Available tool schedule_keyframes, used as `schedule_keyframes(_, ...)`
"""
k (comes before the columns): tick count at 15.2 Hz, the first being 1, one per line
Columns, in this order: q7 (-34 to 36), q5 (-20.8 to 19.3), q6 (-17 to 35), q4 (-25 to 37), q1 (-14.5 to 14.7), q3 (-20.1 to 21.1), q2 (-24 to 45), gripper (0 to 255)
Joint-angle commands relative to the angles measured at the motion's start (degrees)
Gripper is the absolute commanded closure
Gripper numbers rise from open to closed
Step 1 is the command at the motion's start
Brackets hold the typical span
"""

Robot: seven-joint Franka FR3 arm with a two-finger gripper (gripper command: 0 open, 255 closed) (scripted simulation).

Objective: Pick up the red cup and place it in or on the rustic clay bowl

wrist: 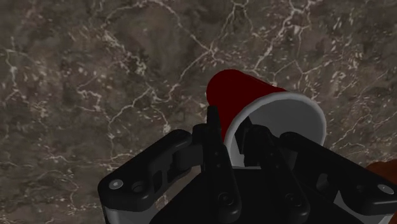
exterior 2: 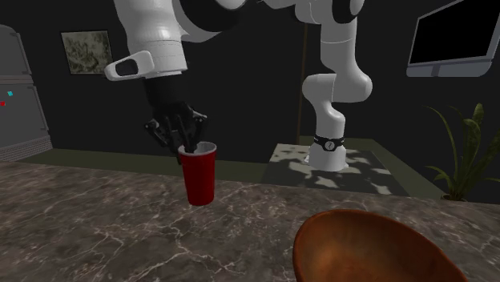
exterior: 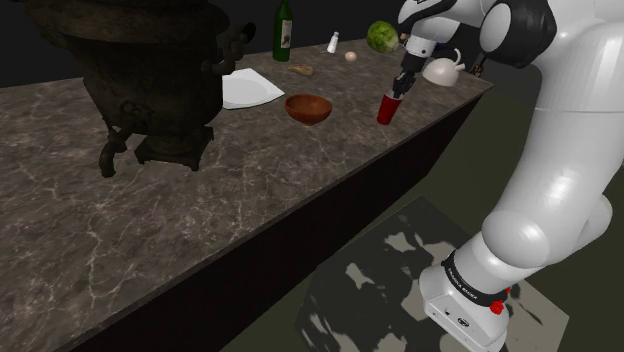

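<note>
The red cup (exterior: 387,109) with a white inside stands on the marble counter (exterior: 250,190) near its front edge. My gripper (exterior: 403,88) comes down on it from above. In the second exterior view the gripper (exterior 2: 188,147) sits at the rim of the red cup (exterior 2: 199,178). The wrist view shows the gripper (wrist: 232,139) astride the wall of the red cup (wrist: 245,89), one finger (wrist: 213,130) outside and the other inside, shut on the rim. The brown clay bowl (exterior: 308,107) sits a short way off toward the shoulder view's left, and shows large as the bowl (exterior 2: 377,248) in front.
A big dark metal urn (exterior: 150,70) stands at the shoulder view's left, with a white plate (exterior: 248,90) beside it. Farther back are a green bottle (exterior: 284,30), a shaker (exterior: 333,42), an egg (exterior: 351,57), a green cabbage (exterior: 381,37) and a white teapot (exterior: 442,70).
</note>
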Motion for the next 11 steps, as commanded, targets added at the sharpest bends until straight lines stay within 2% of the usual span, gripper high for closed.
schedule_keyframes(1, 0.2, -0.2, -1.2, 0.9, 0.0, -0.1, -0.4, 255)
schedule_keyframes(11, 1.4, -1.3, -7.9, 6.1, -0.2, -0.6, -2.2, 255)
